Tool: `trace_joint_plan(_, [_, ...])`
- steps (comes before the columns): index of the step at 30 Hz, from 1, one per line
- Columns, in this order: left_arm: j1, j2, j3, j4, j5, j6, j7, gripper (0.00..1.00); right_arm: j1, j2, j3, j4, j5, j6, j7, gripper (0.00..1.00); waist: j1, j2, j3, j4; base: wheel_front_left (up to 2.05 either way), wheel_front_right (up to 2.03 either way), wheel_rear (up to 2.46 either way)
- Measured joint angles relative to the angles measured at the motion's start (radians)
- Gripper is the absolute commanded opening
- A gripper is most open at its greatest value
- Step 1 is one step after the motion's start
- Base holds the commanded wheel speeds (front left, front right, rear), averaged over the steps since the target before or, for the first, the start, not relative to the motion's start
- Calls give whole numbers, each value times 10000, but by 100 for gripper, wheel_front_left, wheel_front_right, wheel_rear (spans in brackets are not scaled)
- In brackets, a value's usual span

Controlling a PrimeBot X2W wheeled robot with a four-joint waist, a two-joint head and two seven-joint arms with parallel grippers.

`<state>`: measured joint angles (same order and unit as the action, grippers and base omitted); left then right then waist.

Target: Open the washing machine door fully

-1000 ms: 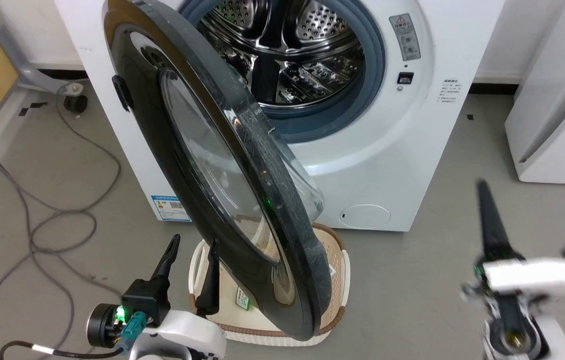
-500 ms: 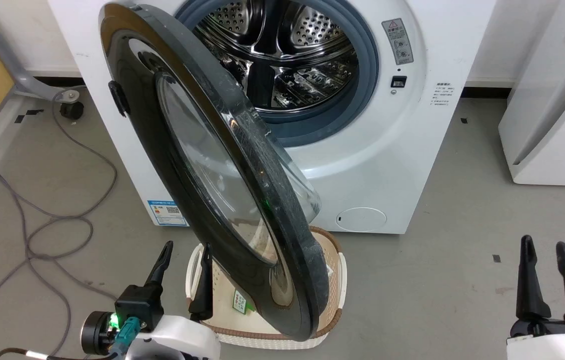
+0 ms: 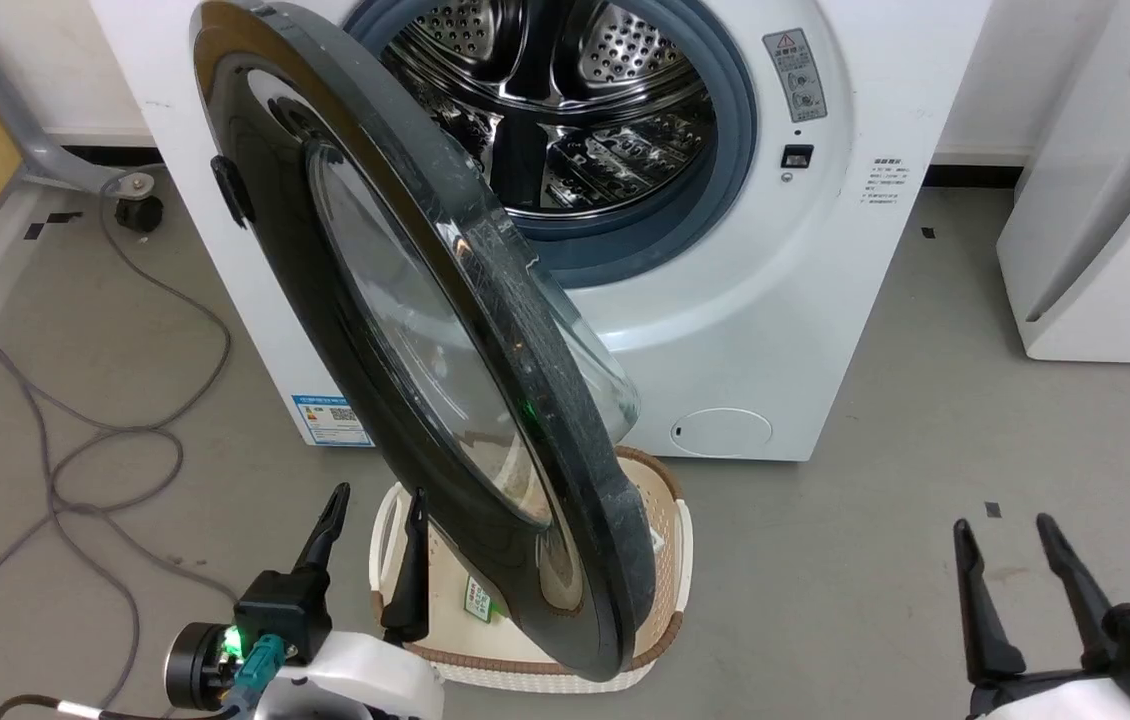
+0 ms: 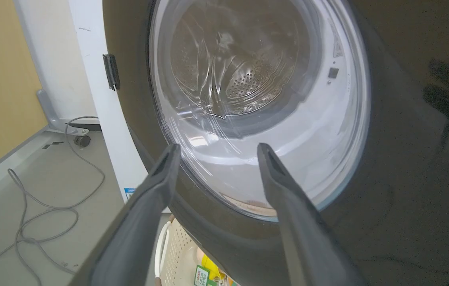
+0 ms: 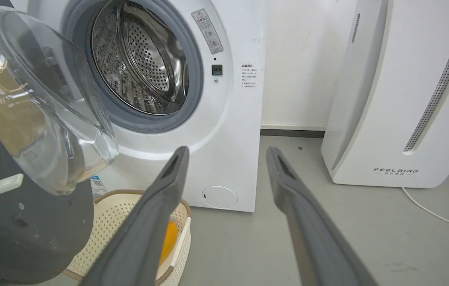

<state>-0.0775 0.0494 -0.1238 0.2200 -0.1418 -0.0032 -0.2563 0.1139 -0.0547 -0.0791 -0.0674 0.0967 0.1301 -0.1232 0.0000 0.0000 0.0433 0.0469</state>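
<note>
- The washing machine door stands partly swung out from the washing machine. It is hinged at the head view's left, and its thick black edge is turned towards the camera.
- Its lower rim hangs over a cream perforated basket on the grey floor just before the machine.
- The steel drum lies open to sight inside the grey rubber ring.
- The left gripper is released, its jaws spread and grasping nothing. It points at the door's glossy front, low and close to the rim; whether a finger touches the door I cannot tell.
- The right gripper is also released and empty, over bare floor, well apart from the door.
- A white appliance stands to the right and a grey cable loops on the left.
</note>
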Motion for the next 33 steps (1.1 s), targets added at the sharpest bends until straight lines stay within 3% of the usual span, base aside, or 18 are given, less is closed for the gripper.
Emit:
trace_joint_plan(11, [0, -2, -21, 31, 332, -84, 0, 100, -39, 4, 232, 516, 198, 0, -107, 100, 0, 0, 42, -26, 0, 0, 0])
trace_joint_plan(12, [0, -2, -23, 38, 334, -84, 0, 85, -39, 4, 236, 535, 198, 0, -107, 100, 0, 0, 40, -25, 0, 0, 0])
trace_joint_plan(14, [0, -2, -27, 84, 332, -84, 0, 17, -40, 4, 232, 550, 198, 0, -111, 100, 0, 0, 28, -21, 0, 0, 0])
trace_joint_plan(15, [0, 0, -29, 113, 330, -84, 0, 0, -41, 4, 236, 554, 198, 0, -113, 100, 0, 0, 23, -21, 0, 0, 0])
trace_joint_plan(33, [-10, 12, 33, -290, 245, -157, 0, 0, -49, 4, 244, 600, 295, 0, -167, 100, 0, 0, 30, 40, 0, 0, 0])
